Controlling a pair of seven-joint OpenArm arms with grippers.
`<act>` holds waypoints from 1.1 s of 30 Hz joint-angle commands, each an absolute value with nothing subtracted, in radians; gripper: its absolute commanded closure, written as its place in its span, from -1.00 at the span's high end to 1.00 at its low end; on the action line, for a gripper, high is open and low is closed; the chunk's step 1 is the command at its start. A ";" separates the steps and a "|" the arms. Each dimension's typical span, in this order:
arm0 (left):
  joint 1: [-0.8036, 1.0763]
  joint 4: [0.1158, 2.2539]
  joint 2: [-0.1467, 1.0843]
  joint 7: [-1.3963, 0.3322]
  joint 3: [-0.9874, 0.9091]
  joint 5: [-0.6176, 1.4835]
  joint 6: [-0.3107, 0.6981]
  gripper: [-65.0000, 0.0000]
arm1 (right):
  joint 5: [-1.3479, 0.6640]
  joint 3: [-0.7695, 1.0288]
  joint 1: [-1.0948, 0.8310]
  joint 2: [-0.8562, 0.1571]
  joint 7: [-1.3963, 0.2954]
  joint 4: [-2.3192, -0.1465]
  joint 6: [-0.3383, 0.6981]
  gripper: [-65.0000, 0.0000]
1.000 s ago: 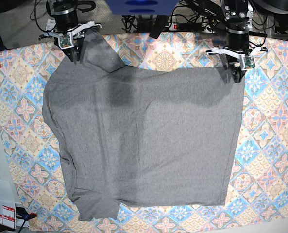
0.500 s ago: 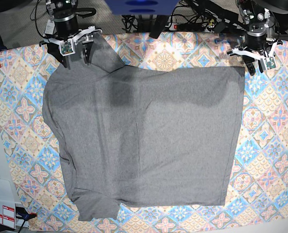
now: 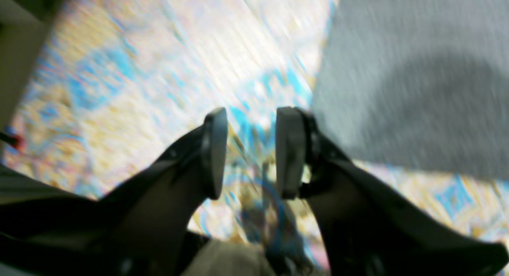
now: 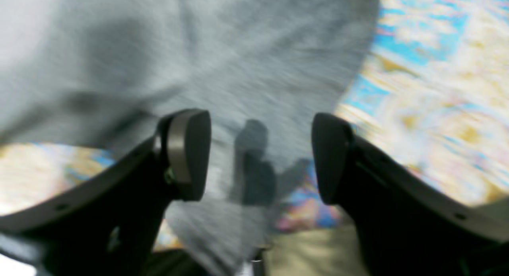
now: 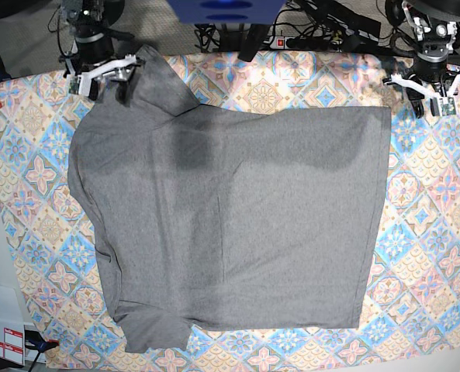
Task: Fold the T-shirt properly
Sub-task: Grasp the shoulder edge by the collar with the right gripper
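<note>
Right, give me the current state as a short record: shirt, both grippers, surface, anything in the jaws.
shirt: grey T-shirt, spread out, with creases and a narrower flap at its lower left in the base view
left gripper: open, off the cloth, beyond the shirt's upper right corner in the base view
right gripper: open, over the shirt's upper left part in the base view
in the jaws: nothing in either
surface: patterned tablecloth under the shirt
right gripper contact with shirt: cannot tell
</note>
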State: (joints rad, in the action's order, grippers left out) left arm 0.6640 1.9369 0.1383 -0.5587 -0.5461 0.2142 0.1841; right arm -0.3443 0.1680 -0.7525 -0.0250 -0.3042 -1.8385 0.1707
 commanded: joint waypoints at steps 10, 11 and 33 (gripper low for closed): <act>0.616 1.956 0.156 -0.619 -0.578 0.211 0.237 -0.40 | -0.705 0.226 -0.714 -0.114 -0.513 -1.850 0.166 0.22; 0.616 1.956 0.156 -0.619 -0.581 0.211 0.237 -0.40 | -0.733 0.242 -0.700 -0.120 -0.532 -1.848 0.166 0.22; 0.615 1.952 0.156 -0.619 -0.622 0.209 0.265 -0.40 | -0.903 0.360 -0.657 -0.099 -0.823 -1.653 0.166 0.21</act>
State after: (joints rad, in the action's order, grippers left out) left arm 0.6094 1.9373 0.1440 -0.6392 -0.6167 0.2100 0.2672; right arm -0.8955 0.3573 -0.6537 -0.0895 -0.8238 -1.6440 0.1604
